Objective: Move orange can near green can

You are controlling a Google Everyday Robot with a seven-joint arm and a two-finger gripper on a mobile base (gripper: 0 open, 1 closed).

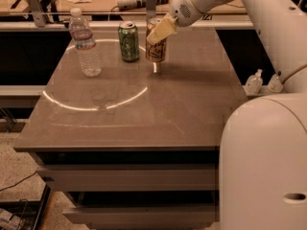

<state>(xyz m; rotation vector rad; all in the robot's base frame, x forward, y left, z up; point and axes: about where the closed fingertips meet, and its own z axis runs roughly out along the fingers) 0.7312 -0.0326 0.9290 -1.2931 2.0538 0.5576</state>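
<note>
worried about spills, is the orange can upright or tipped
Upright: the orange can stands vertical, silver top up, beside the green can, with the hand gripping its upper side.

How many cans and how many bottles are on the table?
Cans: 2, the green can and the orange can
Bottles: 1, the water bottle
Total: 3
The gripper holds the orange can, right beside the green can.
</note>
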